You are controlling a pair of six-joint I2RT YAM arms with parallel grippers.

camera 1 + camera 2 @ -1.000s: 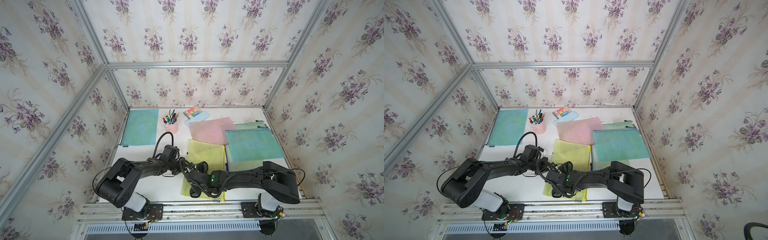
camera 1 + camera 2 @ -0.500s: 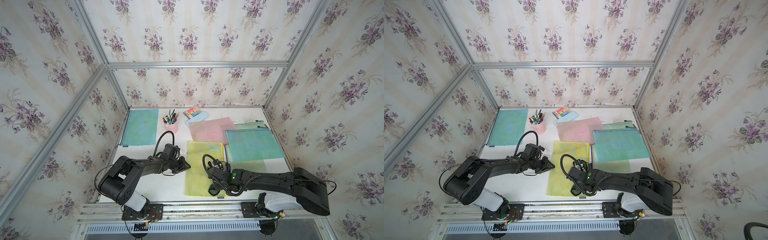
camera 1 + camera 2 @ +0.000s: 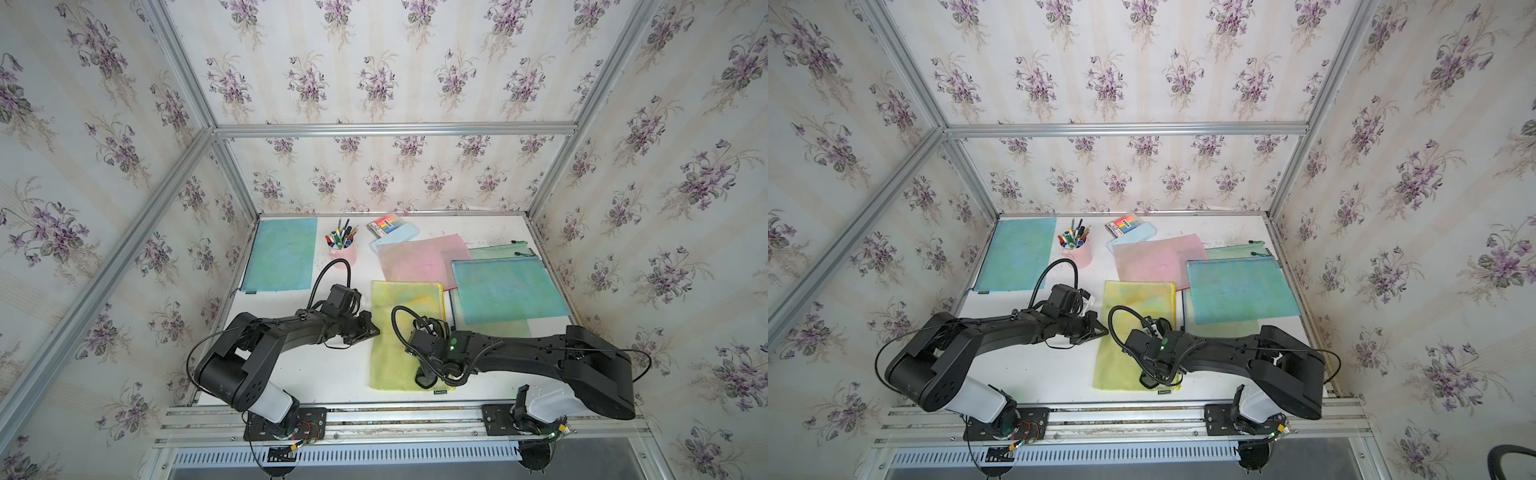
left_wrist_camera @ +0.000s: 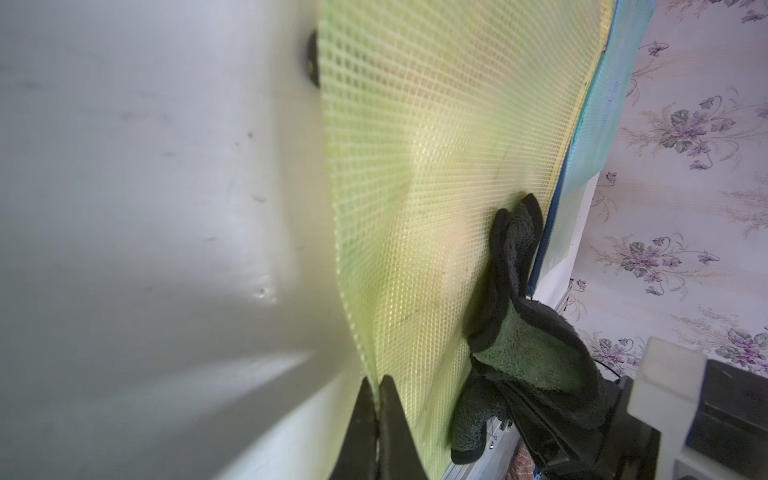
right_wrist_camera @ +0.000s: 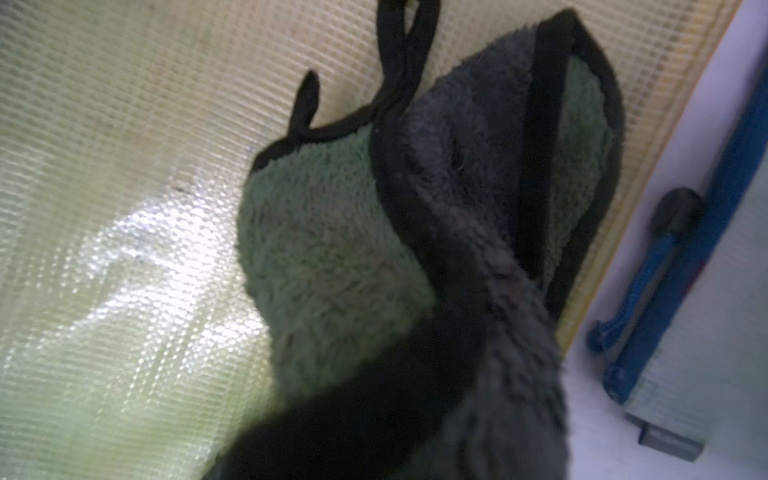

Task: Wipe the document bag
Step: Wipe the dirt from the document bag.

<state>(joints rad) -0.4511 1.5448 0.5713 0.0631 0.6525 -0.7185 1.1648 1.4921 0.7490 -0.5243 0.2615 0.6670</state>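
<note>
Yellow document bag lies by the front edge of the desk — left gripper pinches its side edge, right gripper grips the cloth pressed near its front corner — wiping looks under way, far half likely left.

The yellow document bag lies flat on the white surface, left gripper at its edge, right gripper holding a dark cloth on its near end.
</note>
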